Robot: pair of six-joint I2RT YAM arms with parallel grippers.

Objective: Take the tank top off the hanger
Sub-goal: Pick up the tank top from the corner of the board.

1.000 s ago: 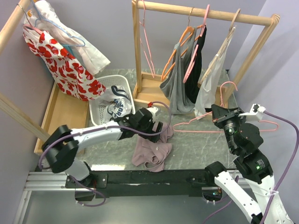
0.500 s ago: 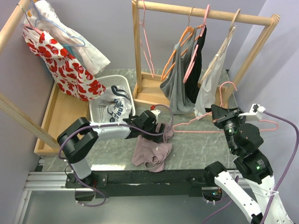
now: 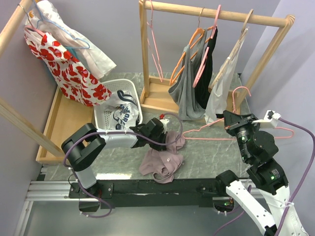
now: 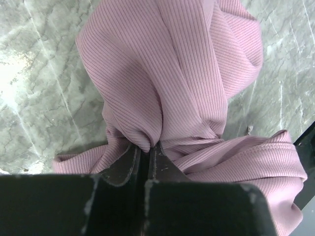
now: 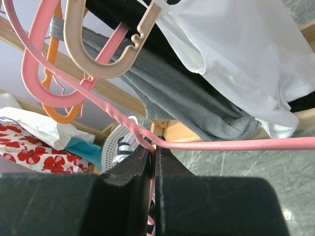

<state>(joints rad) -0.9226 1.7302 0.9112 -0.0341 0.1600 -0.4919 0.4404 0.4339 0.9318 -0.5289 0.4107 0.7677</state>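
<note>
The tank top is a mauve ribbed garment lying crumpled on the marble table in front of the left arm. My left gripper is shut on a fold of it at its upper edge. In the left wrist view the fingers pinch the bunched fabric of the tank top. The pink hanger is held level well above the table to the right. My right gripper is shut on it near the hook, and the right wrist view shows its jaws clamping the hanger. The hanger's left tip appears beside the garment in the top view; I cannot tell whether they touch.
A wooden rack at the back carries grey, black and white garments on hangers. A white basket with clothes stands at left centre. A second rack at far left holds a red-flowered dress.
My left gripper, open a second ago, has shut on the tank top and bunched its upper edge. The right arm and the hanger have barely moved.
</note>
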